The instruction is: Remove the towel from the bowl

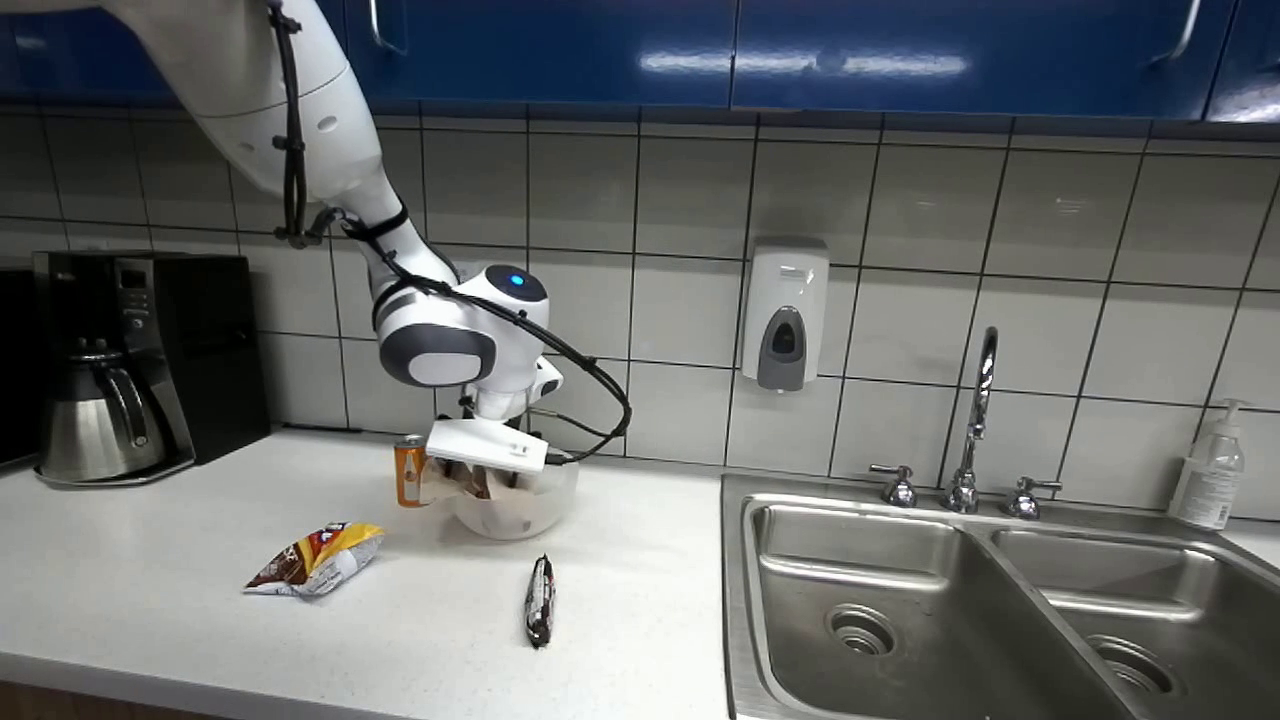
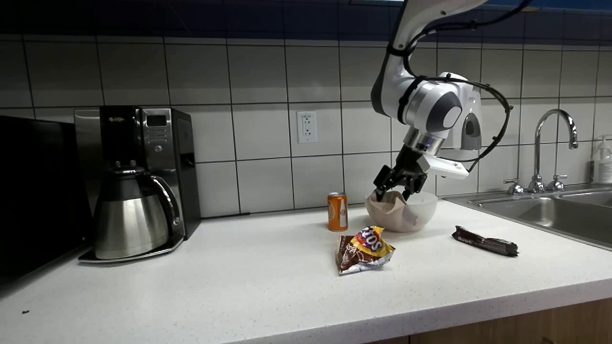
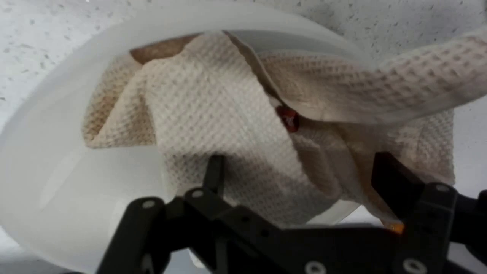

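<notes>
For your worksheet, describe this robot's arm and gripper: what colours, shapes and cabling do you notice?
The arm is white and rounded, with dark grey caps and a blue light. Black cables are tied along it. The gripper is black and angular, with jointed fingers and pale, round screw heads.

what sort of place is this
Probably a kitchen, perhaps an office break room: there is a double sink, a coffee maker and blue overhead cabinets.
</notes>
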Robot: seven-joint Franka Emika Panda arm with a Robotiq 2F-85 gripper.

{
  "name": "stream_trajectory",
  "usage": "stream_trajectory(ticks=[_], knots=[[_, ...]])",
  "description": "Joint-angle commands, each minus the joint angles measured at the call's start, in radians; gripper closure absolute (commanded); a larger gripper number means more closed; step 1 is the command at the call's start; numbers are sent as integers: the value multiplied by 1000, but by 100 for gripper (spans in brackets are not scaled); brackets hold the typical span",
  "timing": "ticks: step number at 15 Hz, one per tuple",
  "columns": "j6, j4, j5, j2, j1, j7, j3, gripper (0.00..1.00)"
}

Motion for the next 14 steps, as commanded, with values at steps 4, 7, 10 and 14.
stream_trajectory(ticks=[4, 7, 10, 14], knots=[[10, 44, 72, 56, -24, -111, 17, 0], [6, 52, 64, 72, -26, -115, 9, 0], [-2, 55, 46, 79, -26, -97, 1, 26], [-2, 61, 39, 82, -23, -89, -4, 58]])
